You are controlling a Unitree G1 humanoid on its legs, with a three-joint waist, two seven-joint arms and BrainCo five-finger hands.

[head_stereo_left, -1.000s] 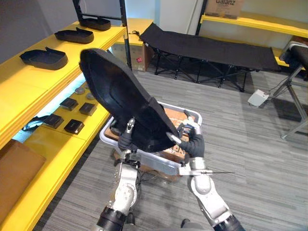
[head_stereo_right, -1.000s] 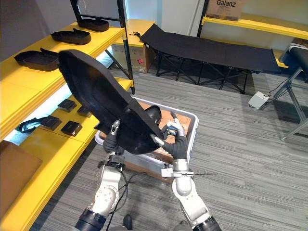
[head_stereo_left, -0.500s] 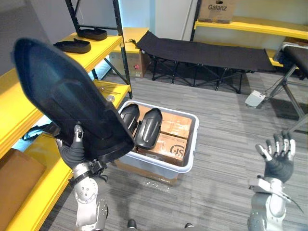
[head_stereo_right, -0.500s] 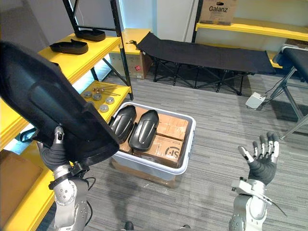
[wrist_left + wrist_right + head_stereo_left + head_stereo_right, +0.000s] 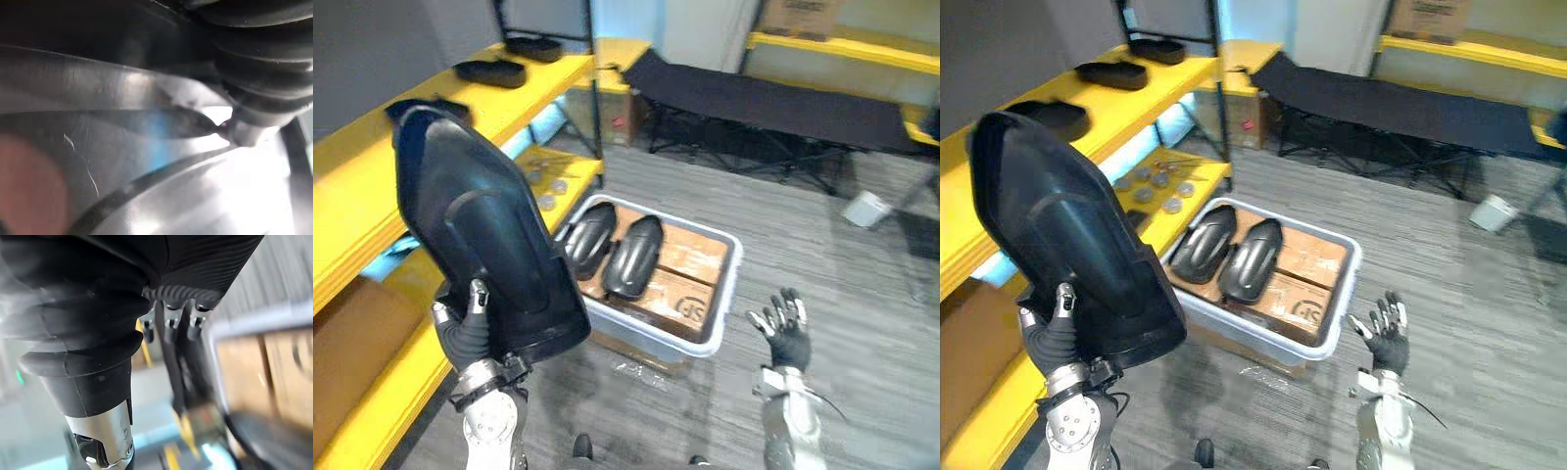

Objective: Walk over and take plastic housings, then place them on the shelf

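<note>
The left hand (image 5: 462, 338) grips a large black plastic housing (image 5: 480, 235) by its lower edge. The thumb (image 5: 478, 297) lies across the front face and the other fingers are behind it, so the edge is pinched between them. The housing stands up from the fingers, leaning a little, with its glossy outer side facing the camera. In the left wrist view a glossy curved surface sits right against the hand. It is probably this same housing, though it is too close to be sure.

The right hand (image 5: 788, 338) is raised with its palm forward and its fingers straight and spread. It holds nothing and touches nothing.

Between the two hands and just beyond their fingertips, a white bin (image 5: 729, 294) stands on the floor. Two more housings (image 5: 590, 240) lie in it side by side, resting on cardboard boxes (image 5: 690, 259).

Beside and beyond the left hand runs a yellow shelf (image 5: 372, 186). A few small round discs (image 5: 1160, 186) lie on its lower level. Other housings (image 5: 489, 70) sit in a row on its upper level, well apart from the held one.

Far beyond the fingers of both hands, a black folding cot (image 5: 773, 98) stands across the room. A small white box (image 5: 867, 208) lies on the floor near it.
</note>
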